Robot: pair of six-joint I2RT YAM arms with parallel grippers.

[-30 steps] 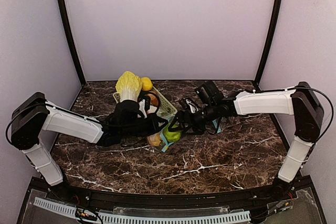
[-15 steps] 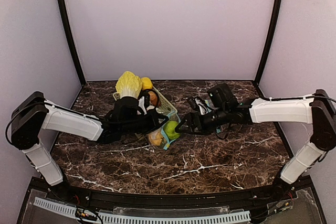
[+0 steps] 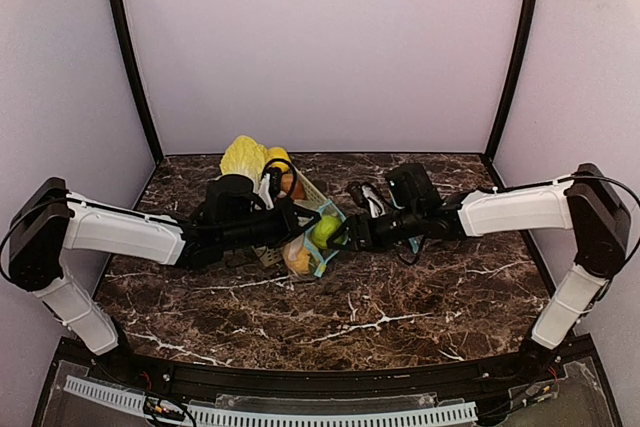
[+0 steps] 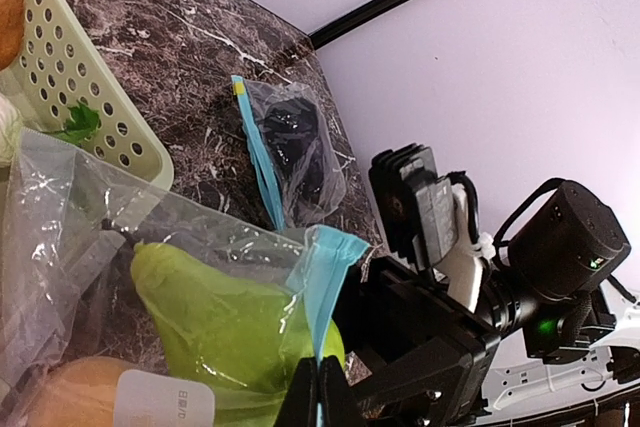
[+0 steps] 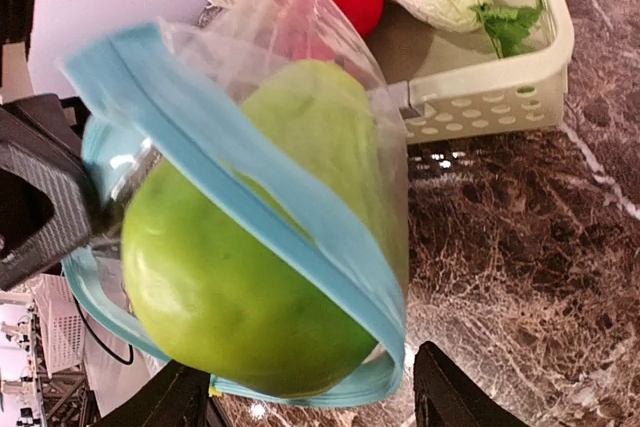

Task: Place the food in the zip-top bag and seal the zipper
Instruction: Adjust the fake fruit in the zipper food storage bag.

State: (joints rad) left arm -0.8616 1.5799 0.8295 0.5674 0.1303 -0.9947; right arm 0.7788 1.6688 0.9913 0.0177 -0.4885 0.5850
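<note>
The green fruit (image 5: pixel 250 297) is sitting half through the mouth of the zip-top bag (image 4: pixel 60 217), near the middle of the table (image 3: pixel 400 312) beside the basket (image 4: pixel 70 77) (the peach (image 4: pixel 70 397) is lying deeper inside). The right gripper (image 5: pixel 310 402), jaws spread just short of it, ought to be nudging it fully past the zipper while the left gripper (image 4: pixel 318 392) is pinching the blue rim taut. Both arms are stretching low and inward, nearly facing.

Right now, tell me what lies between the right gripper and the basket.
The green fruit, sitting in the bag's open mouth; the right wrist view shows it.
</note>
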